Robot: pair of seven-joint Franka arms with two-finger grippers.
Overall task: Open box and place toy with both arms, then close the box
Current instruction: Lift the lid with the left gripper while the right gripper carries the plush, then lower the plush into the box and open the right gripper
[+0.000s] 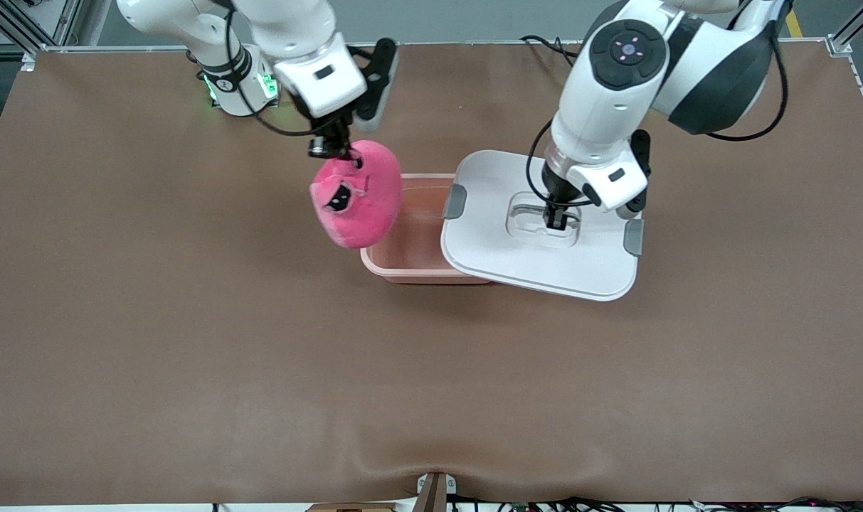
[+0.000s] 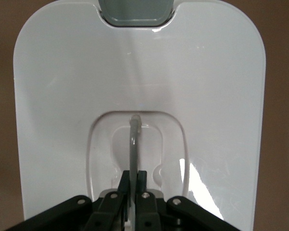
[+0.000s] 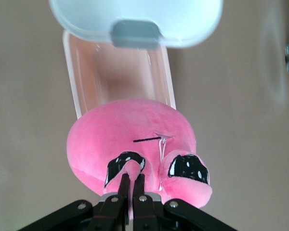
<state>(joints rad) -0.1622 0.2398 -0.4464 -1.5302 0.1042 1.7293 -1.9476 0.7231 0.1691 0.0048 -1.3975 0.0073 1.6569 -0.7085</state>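
From my console, the right claw (image 1: 339, 153) is clenched on the pink plush toy (image 1: 356, 195), which hangs over the open end of the pale pink box (image 1: 417, 249) toward the right arm's end of the bench (image 1: 189, 355). The left claw (image 1: 556, 219) grips the grey handle (image 2: 133, 144) of the white lid (image 1: 538, 235), held up over the box's end toward the left arm. I judge opening done; lowering the toy and closing remain.
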